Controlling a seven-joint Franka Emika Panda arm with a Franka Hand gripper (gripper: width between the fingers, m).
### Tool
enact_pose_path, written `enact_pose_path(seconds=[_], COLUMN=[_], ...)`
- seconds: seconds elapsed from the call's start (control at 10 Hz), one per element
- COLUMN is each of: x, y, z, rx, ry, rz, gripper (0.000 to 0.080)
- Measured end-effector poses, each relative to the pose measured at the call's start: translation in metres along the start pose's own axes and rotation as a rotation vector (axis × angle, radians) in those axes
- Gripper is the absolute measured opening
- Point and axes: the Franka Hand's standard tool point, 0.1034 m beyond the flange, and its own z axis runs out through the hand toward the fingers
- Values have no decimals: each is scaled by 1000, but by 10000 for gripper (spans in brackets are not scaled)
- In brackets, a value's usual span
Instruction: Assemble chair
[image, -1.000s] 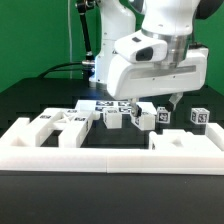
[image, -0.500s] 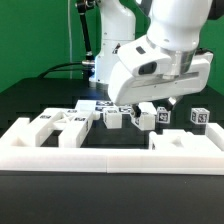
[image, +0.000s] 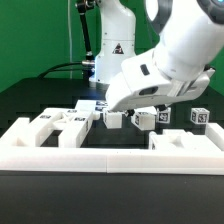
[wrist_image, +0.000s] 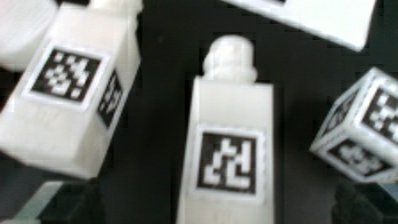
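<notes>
The chair lies in loose white tagged pieces on the black table. In the exterior view a notched slab (image: 58, 126) lies at the left, small blocks (image: 113, 119) (image: 144, 118) stand in the middle, and another block (image: 199, 117) is at the right. My gripper (image: 140, 107) hangs tilted just above the middle blocks. The wrist view shows a long leg piece (wrist_image: 230, 135) with a peg end lying between my open fingers, and my gripper (wrist_image: 217, 206) touches nothing. A second leg piece (wrist_image: 79, 88) and a tagged block (wrist_image: 366, 132) lie on either side of it.
A long low white barrier wall (image: 110, 159) runs along the front. A flat white slab (image: 186, 143) lies behind it at the exterior view's right. The marker board (image: 92, 104) lies behind the middle blocks. The arm's base (image: 108, 45) stands at the back.
The arm has tilted over and swung toward the exterior view's left, which leaves the gripper about as high over the middle blocks. The jaws stay open. No piece has moved.
</notes>
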Motion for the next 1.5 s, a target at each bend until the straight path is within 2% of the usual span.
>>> enact_pose_path(seconds=[0.1,0.3,0.6,0.8,1.3,1.4,1.5], x=[5,5,8,8,14,14,15], y=[2,8,7,3,3,1,0], z=[-1,2,4,11,16,16,17], rx=[-1,2,2,11,9,7,3], ry=[0,3,-12,-75,-66,-67,-63], rz=[-2,8,8,3,0,-3,-5], gripper=[649,649,649,649,644,487,487])
